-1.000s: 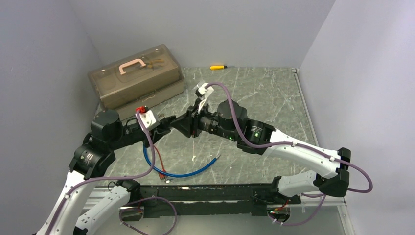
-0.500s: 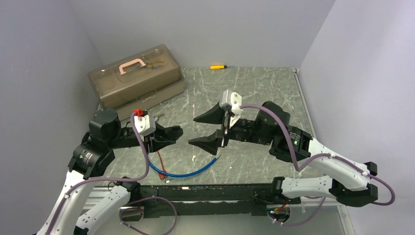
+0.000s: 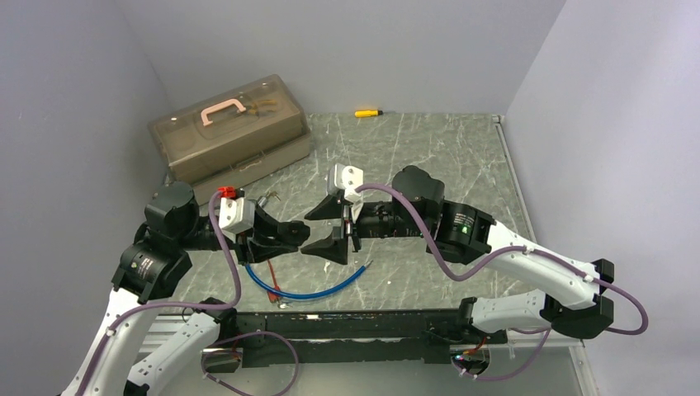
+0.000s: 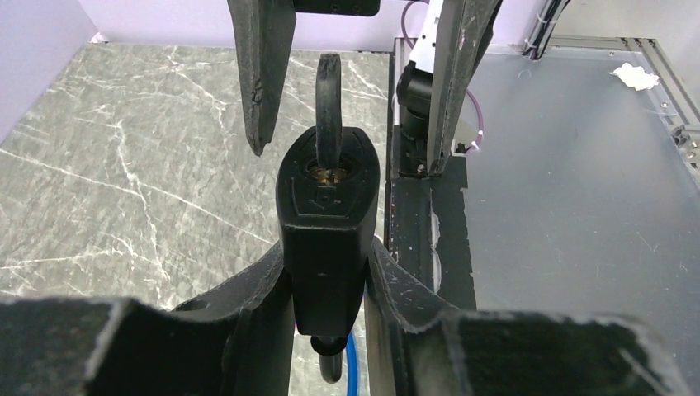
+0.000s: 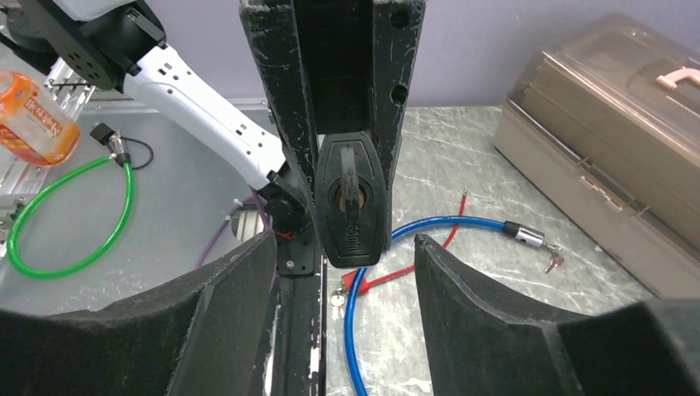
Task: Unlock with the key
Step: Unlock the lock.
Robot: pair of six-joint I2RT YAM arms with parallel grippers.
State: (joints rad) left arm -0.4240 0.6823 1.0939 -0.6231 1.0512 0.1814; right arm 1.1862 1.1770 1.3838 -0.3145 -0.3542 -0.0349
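Note:
A black padlock (image 4: pixel 328 214) is clamped upright between the fingers of my left gripper (image 4: pixel 328 276), with a black key (image 4: pixel 328 91) standing in its keyhole. My right gripper (image 3: pixel 320 230) is open and faces the lock head-on. Its fingers (image 4: pixel 262 74) sit on either side of the key head without touching it. In the right wrist view the padlock (image 5: pixel 351 210) sits just beyond my open right gripper (image 5: pixel 342 241), with the key (image 5: pixel 351 177) seen end-on. In the top view the left gripper (image 3: pixel 285 233) holds the lock above the table.
A blue cable lock (image 3: pixel 314 290) and a red cable lock (image 5: pixel 388 276) with small keys (image 5: pixel 551 262) lie on the table below the grippers. A brown toolbox (image 3: pixel 231 128) stands at the back left and a yellow screwdriver (image 3: pixel 367 112) at the back.
My right gripper was closed in on the key, let go and pulled back right with its jaws wide, then came back left around the key head. The left gripper shifted slightly with the lock.

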